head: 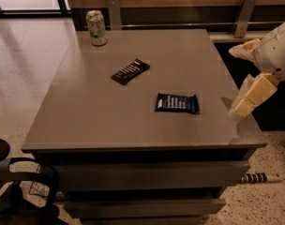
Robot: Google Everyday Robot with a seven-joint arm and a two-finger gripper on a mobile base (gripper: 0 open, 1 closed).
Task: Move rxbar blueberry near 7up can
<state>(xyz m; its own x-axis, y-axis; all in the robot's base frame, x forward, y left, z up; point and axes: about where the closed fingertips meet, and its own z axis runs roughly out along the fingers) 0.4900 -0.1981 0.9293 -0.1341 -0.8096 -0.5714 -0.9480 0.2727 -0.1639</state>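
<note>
The rxbar blueberry (pixel 176 103), a flat dark blue bar with pale lettering, lies right of the middle of the grey table (pixel 86 121). The 7up can (pixel 96 27) stands upright at the table's far left corner, well apart from the bar. My gripper (pixel 234 81) hangs at the table's right edge, to the right of the blue bar and a little above the surface. Its two pale fingers (pixel 248 100) are spread apart and hold nothing.
A black-wrapped bar with white lettering (pixel 130 71) lies between the can and the blue bar. A wood-panelled wall with metal brackets (pixel 243 13) runs behind the table. A black chair (pixel 20 191) stands at the lower left on the floor.
</note>
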